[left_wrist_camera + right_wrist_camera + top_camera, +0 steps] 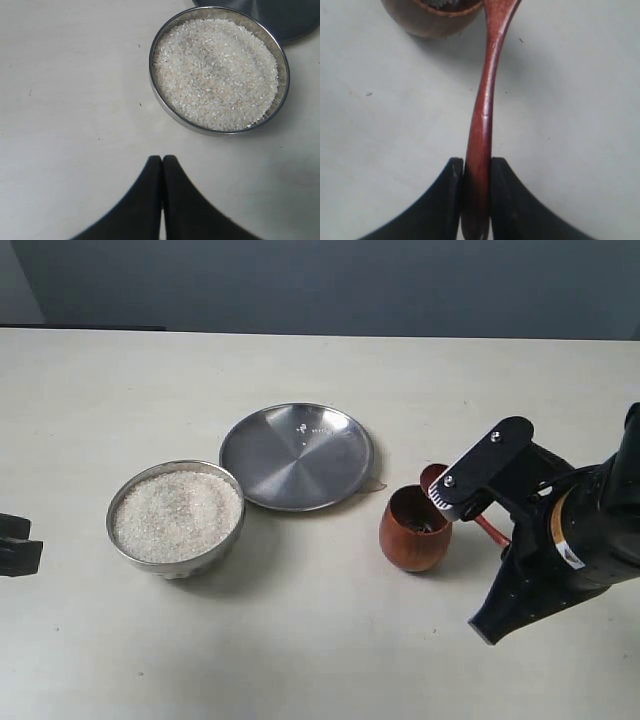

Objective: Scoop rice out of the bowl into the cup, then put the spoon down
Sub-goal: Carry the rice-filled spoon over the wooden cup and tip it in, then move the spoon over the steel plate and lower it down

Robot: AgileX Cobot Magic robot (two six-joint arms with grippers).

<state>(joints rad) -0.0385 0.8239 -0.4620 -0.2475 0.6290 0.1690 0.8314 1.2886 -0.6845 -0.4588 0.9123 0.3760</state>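
**Right gripper.** The right gripper [476,163] is closed on the spoon [482,115]. The lower end of the handle is clamped between the 2 black fingers [437,200]. The handle is carried clear of the table [300,640], and the spoon head is positioned at the rim of the cup [410,540], on the side facing the right arm. Whether the head is touching the rim cannot be determined.

**Cup.** The cup is set upright on the table, just beside the flat steel plate [297,455] and well apart from the bowl [178,567]. A few light grains are seen inside its dark interior.

**Bowl.** The bowl is located at the left of the plate in the exterior view, with the 2 rims almost touching. It is filled nearly to the rim with rice [177,515].

**Left gripper.** The left gripper [161,159] is shut, with its 2 fingers pressed together and nothing between them. It is held above bare table, near the bowl but apart from it.
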